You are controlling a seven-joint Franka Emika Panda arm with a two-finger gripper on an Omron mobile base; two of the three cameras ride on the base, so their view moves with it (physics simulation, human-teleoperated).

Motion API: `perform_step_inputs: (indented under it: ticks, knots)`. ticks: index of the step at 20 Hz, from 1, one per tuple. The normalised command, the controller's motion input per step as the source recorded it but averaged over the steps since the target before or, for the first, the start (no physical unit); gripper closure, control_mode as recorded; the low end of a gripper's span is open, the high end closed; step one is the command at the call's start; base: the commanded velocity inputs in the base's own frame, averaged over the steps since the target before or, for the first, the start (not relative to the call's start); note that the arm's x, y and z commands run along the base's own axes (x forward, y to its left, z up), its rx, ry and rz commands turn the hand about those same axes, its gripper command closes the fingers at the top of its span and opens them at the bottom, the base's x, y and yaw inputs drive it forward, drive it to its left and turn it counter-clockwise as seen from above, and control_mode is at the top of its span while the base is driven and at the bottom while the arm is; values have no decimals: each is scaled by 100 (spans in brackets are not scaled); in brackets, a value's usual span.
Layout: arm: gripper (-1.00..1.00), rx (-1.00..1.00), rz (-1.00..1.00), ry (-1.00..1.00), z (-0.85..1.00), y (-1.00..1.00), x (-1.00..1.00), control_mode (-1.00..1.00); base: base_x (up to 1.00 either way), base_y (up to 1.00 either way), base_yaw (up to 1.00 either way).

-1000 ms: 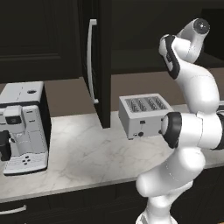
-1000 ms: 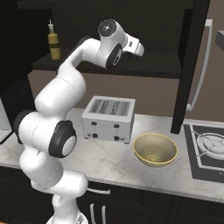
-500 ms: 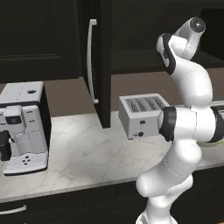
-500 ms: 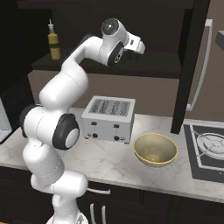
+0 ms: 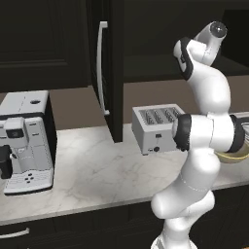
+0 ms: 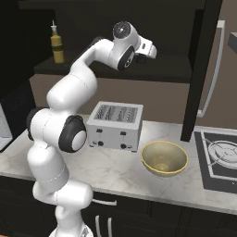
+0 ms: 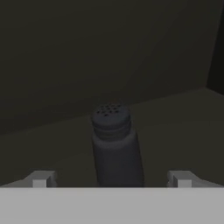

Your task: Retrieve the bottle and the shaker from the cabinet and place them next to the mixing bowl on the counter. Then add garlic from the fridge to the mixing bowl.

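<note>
In the hand view the small black shaker (image 7: 114,148) stands upright on the dark cabinet shelf, straight ahead and close. My gripper (image 7: 112,180) is open, one fingertip (image 7: 41,179) to each side of the shaker and neither touching it. From the right base view my gripper (image 6: 142,57) reaches into the open cabinet (image 6: 166,69) at shelf height. The amber bottle (image 6: 57,45) stands at the shelf's left end, well apart from the hand. The mixing bowl (image 6: 164,158) sits on the white counter (image 6: 115,172), right of the toaster; the arm partly hides the bowl (image 5: 234,156) in the left base view.
A steel toaster (image 6: 115,126) stands on the counter below the hand. The cabinet door (image 5: 109,68) with its silver handle hangs open over the counter. A coffee machine (image 5: 26,141) sits at the far left. A stove (image 6: 222,157) borders the bowl on the right.
The arm's elbow and lower links have shifted and straightened a little. The hand has stayed at the cabinet shelf with its jaws wide.
</note>
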Motion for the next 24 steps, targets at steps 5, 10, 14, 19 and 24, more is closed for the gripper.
perform_step_inputs:
  ticks: [5, 10, 14, 19, 24]
  knots:
    - [-100, 0, 0, 0, -11, -6, 17, -100, 0, 0, 0]
    - [-100, 0, 0, 0, 0, -5, 26, -100, 0, 0, 0]
    - [-100, 0, 0, 0, 0, -7, 26, -100, 0, 0, 0]
    - [100, 0, 0, 0, 0, -6, 21, -100, 0, 0, 0]
    - [100, 0, 0, 0, 0, 0, 1, -100, 0, 0, 0]
